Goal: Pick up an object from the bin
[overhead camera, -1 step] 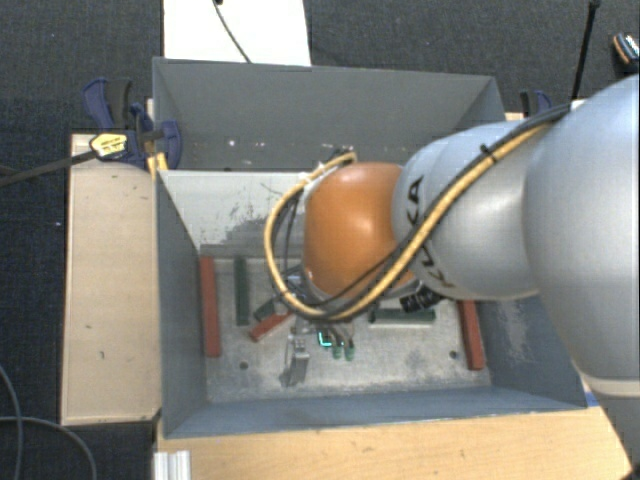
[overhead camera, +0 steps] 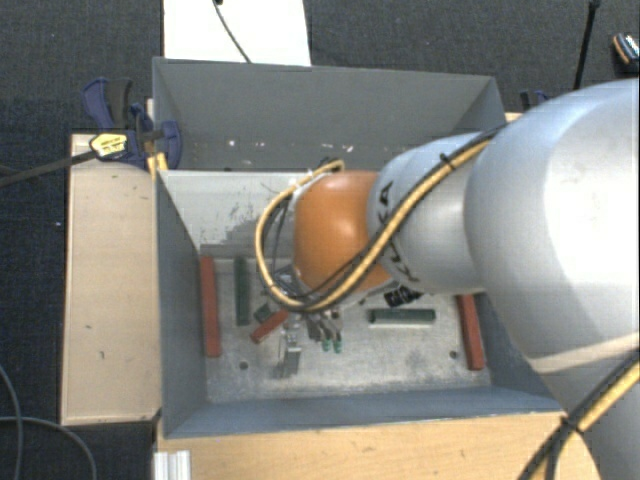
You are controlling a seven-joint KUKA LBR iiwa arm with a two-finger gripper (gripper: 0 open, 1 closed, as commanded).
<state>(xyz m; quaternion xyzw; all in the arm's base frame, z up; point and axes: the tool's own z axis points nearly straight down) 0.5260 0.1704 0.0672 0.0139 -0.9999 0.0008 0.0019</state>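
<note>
End effector (overhead camera: 291, 348) low over bin (overhead camera: 181, 268) floor, mid-front, under orange cover (overhead camera: 330, 230). Open or closed: can't tell. Short red piece (overhead camera: 265, 329) just beside it, view-left. Red sticks (overhead camera: 210, 308) hug side walls, so I judge the middle easier to reach.

Black lettering (overhead camera: 384, 206) on the arm's silver link (overhead camera: 445, 218), up and right of the end effector (overhead camera: 303, 340), is crossed by a cable (overhead camera: 372, 251); only part can be read.

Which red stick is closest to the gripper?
The short red piece, lying tilted just left of the gripper. The left red stick and right red stick are longer and lie out at the sides, farther off.
</note>
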